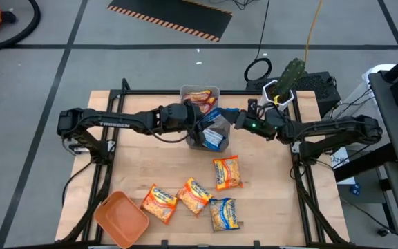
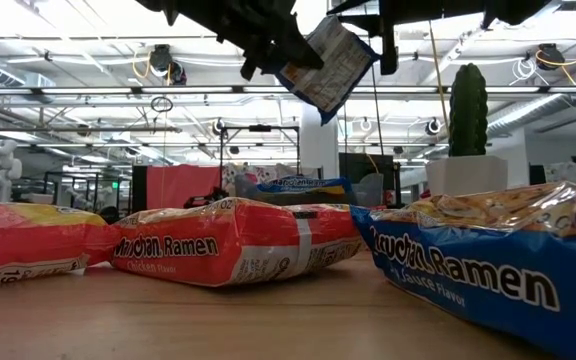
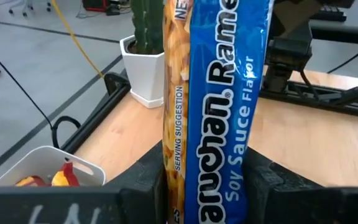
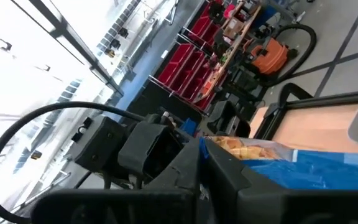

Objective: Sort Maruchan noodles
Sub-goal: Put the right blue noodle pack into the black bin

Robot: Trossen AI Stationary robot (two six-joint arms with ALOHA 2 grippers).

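Observation:
My left gripper (image 1: 197,124) (image 2: 273,50) (image 3: 207,180) is shut on a blue-and-silver Maruchan packet (image 1: 217,131) (image 2: 328,62) (image 3: 219,93), raised above the bin at the table's far middle. My right gripper (image 1: 239,119) (image 2: 384,40) sits close to the packet's other end, and its wrist view shows the blue packet (image 4: 303,168) beside it. Several more packets lie flat on the near half of the table: orange ones (image 1: 227,172) (image 1: 194,196) (image 1: 159,203) and a blue one (image 1: 224,214). Up close in the low view are a red packet (image 2: 228,245) and a blue packet (image 2: 478,265). My left gripper pinches the blue packet between its two fingers (image 3: 143,183) at one short end (image 3: 204,186), with the printed face turned toward the wrist camera. The fingers reach in from the table's left. The packet is lifted clear and tilts, stretching away from the fingers toward my right gripper.
A grey bin (image 1: 200,92) at the far middle holds reddish packets. An orange tray (image 1: 121,219) sits at the near left corner. A potted cactus (image 1: 290,76) (image 2: 468,110) stands at the far right.

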